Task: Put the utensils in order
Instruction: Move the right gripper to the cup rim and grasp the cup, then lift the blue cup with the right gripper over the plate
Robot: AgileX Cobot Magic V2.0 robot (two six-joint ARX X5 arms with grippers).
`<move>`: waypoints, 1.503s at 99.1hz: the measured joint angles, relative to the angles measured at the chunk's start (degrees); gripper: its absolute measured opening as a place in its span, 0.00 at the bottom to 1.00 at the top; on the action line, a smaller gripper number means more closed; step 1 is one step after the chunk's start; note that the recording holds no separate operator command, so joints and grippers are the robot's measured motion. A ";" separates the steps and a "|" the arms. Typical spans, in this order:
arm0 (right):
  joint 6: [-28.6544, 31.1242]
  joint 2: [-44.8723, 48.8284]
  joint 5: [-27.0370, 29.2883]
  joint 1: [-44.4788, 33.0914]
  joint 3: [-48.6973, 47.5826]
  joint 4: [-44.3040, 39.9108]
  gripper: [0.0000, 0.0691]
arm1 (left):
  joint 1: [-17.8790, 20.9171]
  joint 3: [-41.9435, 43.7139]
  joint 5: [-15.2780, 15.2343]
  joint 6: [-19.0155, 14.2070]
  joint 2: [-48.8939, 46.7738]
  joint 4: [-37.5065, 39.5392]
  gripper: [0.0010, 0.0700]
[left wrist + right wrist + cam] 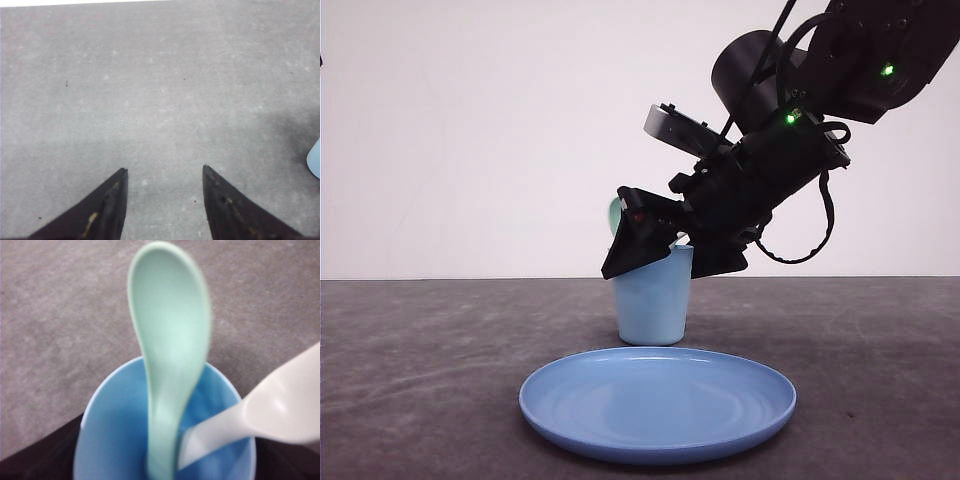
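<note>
From the front, the right tool is seen lowered over the light blue cup, which stands on the grey bench behind the glossy round blue plate; whether its jaws are parted cannot be told.

In the left wrist view, the left tool is held open over matte bench, nothing gripped.

In the right wrist view, the smooth mint-green spoon and the white spoon are seen standing in the cup, handles down. The right tool is at the cup; a clean upward lift of the cup is likely needed next.
</note>
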 joint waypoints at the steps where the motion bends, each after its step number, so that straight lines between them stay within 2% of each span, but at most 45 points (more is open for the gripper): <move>1: 0.00 -0.04 0.04 0.00 0.00 -0.09 0.71 | 0.00 0.00 0.00 0.00 0.00 0.02 0.39; 16: -0.04 -2.86 0.28 0.11 -0.02 -4.28 0.70 | 0.00 0.00 0.00 0.00 0.00 0.02 0.39; 42: -0.22 -13.86 0.66 1.57 -0.04 -10.95 0.70 | 0.00 0.00 0.00 0.00 0.00 0.02 0.39; 64: -0.35 -23.58 6.45 5.16 -0.76 -19.65 0.70 | 0.00 0.00 0.00 0.00 0.00 0.09 0.39; 110: 0.44 -43.15 15.52 17.07 -14.88 -21.79 0.70 | 0.00 0.00 0.00 0.00 0.00 0.28 0.39; 129: 0.66 -44.63 18.18 20.72 -19.23 -21.14 0.70 | 0.00 0.00 0.00 0.00 0.00 0.28 0.39; 149: 0.66 -43.60 19.58 23.10 -25.22 -13.73 0.70 | -0.02 0.00 0.02 -0.02 0.00 0.28 0.39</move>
